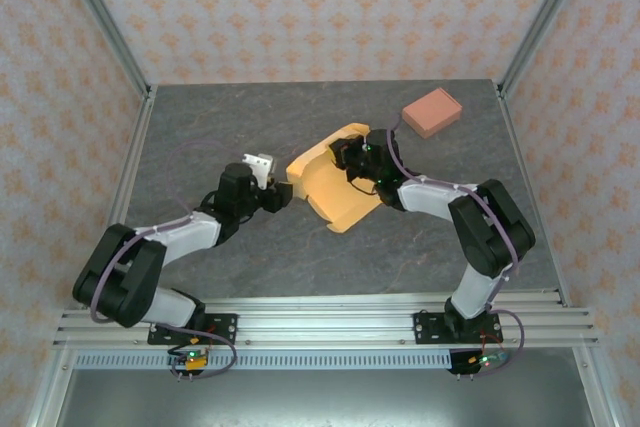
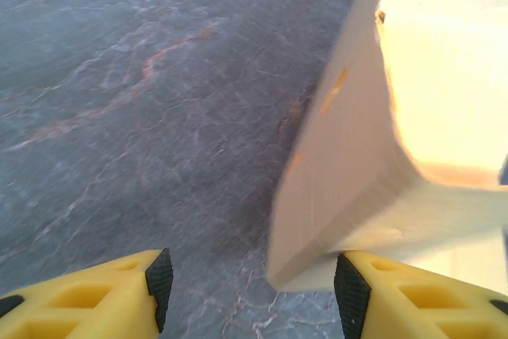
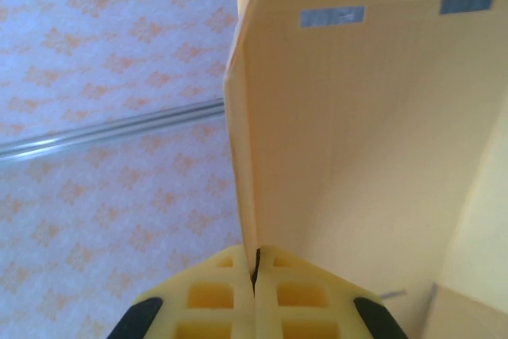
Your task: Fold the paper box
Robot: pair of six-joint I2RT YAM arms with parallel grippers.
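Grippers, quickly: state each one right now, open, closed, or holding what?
Left gripper: open, the paper box beside one finger, not gripped.
Right gripper: shut on the paper box's edge.

1. A grey, marble-veined table (image 1: 250, 117) spans the floor of the enclosure.
2. A salmon-pink block (image 1: 432, 112) sits near the table's far right corner.
3. Peach-patterned wallpaper (image 1: 320, 7) lines the walls between aluminium posts (image 1: 104, 17).
4. A slotted metal rail (image 1: 320, 312) runs along the near edge.
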